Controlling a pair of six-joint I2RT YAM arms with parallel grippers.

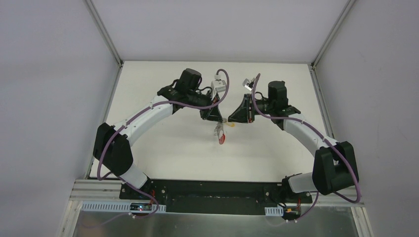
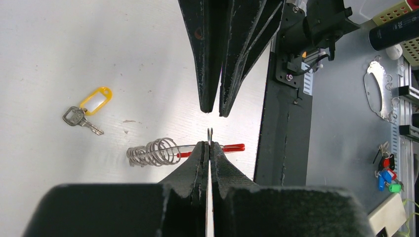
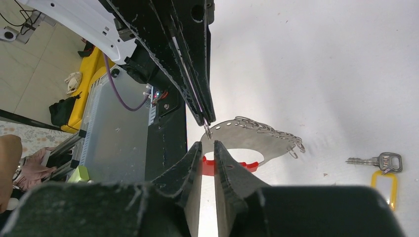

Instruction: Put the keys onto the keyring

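Both arms meet over the middle of the white table [image 2: 74,49]. The left gripper [image 2: 209,144] has its fingers squeezed tight on a thin grey wire loop [image 2: 209,133], with only the tip poking out past the pads. The right gripper [image 3: 208,148] points straight at it, almost tip to tip. Its fingers are a sliver apart, with nothing between them that I can see. The two grippers aren't touching.

The curved flat grey metal plate [image 3: 257,132], with small wire loops along its outer edge and a red curved piece on its inner edge, hangs right under the meeting point, a touch nearer than the fingertips. In the right wrist view one end of it is joined to the wire loop in the left gripper. The plate hangs clear of the table.

Just to the right of the plate there's a single silver key [image 3: 383,161] with a yellow plastic tag [image 3: 384,190]. It lies flat on the table, apart from both grippers.
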